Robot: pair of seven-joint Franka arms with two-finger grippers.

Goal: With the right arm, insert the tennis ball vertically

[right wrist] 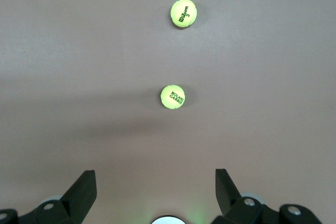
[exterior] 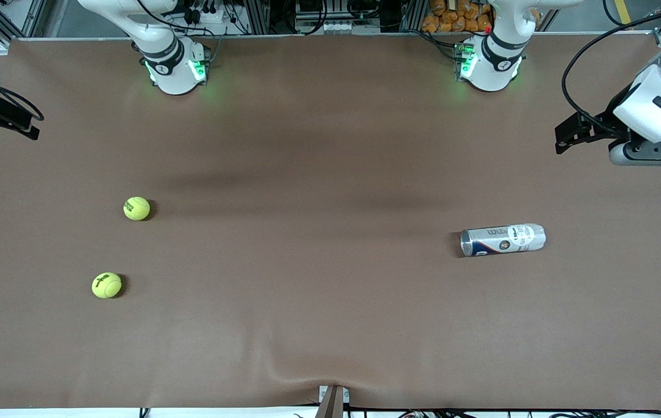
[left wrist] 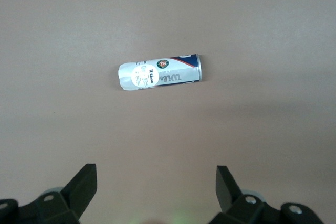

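With the right end effector (right wrist: 156, 192) spread wide and empty above the desk (exterior: 330, 290), descend onto the nearer tennis ball (right wrist: 172, 96) just ahead, centring before closing. Leave the left end effector (left wrist: 156, 192), likewise spread, waiting, tipped can (left wrist: 160, 74) ahead of it.

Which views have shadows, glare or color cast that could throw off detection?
Front view: broad soft shadow bands across the table, a small dark shadow beside each tennis ball and at the can; green LED glow at both arm bases. Left wrist view: the can's white label looks washed out. Right wrist view: faint shadow streaks, green glow at the bottom edge.
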